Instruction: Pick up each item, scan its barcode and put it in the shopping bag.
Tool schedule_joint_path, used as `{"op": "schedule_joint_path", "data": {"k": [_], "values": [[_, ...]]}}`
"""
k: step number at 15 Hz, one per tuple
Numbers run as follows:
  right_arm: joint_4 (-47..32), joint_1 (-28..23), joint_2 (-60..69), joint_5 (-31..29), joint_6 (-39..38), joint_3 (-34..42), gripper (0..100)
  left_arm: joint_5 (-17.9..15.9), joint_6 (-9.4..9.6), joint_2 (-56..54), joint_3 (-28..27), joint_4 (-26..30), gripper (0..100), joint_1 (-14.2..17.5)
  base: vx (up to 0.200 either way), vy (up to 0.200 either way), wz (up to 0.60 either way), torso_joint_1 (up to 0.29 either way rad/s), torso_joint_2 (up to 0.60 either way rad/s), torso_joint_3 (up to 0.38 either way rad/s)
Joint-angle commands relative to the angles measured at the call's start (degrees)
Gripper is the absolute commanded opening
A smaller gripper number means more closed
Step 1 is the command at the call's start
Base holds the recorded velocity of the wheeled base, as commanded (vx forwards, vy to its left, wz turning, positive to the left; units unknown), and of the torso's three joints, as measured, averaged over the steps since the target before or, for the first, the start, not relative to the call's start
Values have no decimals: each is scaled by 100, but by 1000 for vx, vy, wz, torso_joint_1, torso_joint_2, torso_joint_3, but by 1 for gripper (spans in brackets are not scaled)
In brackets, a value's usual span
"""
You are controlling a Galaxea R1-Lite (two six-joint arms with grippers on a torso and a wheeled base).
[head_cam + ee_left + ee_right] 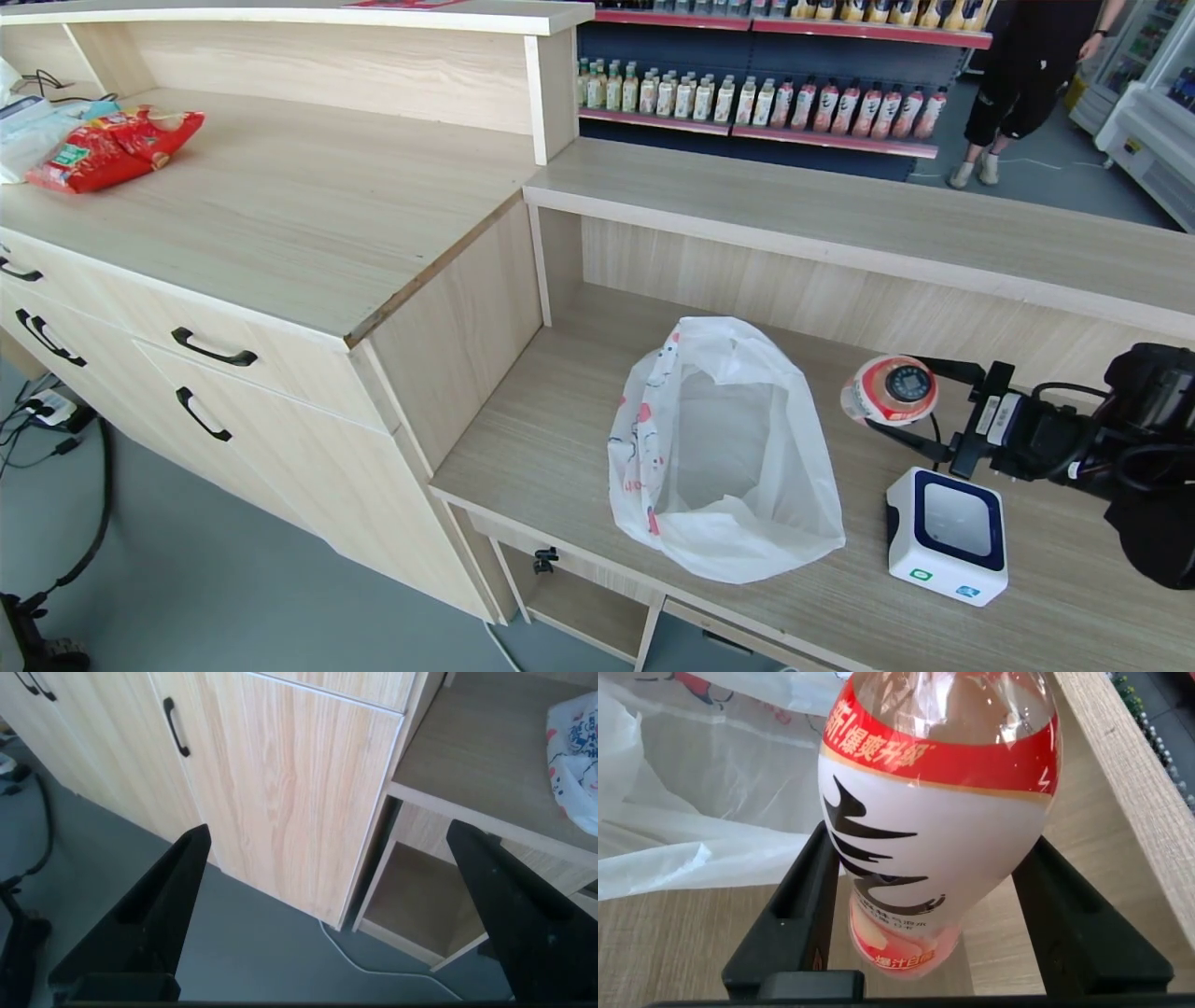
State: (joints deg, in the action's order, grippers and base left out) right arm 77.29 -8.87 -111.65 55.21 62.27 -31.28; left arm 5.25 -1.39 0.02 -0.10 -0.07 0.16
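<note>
Bottle (889, 389), sleeved plastic, likely slick and weighty: pinched round its body by right gripper (893, 393) fingers (945, 366), upright above desk (551, 448) beside shopping bag (724, 448); left gripper (327, 833) spread.

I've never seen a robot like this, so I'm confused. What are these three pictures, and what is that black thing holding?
It is a robot with two arms. The big picture comes from a camera on its head, the other two from cameras on its wrists. Its right gripper holds a drink bottle above the lower counter, near a white plastic bag and a small white scanner. The left gripper is open and empty, beside a cupboard. A red snack packet lies on the higher counter.
</note>
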Motion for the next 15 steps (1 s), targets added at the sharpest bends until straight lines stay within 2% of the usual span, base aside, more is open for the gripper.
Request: {"op": "schedule_joint_path", "data": {"k": [1, 5, 15], "values": [[-3, 0, -58, -2, 4, 17, 0, 2, -2, -2, 1, -1, 100, 2, 0, 0, 0, 0, 0, 0], [23, 0, -85, -213, 13, 87, 0, 2, -2, -2, 1, -1, 100, 2, 0, 0, 0, 0, 0, 0], [120, 26, -190, -248, 4, 87, 0, 2, -2, -2, 1, -1, 100, 2, 0, 0, 0, 0, 0, 0]]}}
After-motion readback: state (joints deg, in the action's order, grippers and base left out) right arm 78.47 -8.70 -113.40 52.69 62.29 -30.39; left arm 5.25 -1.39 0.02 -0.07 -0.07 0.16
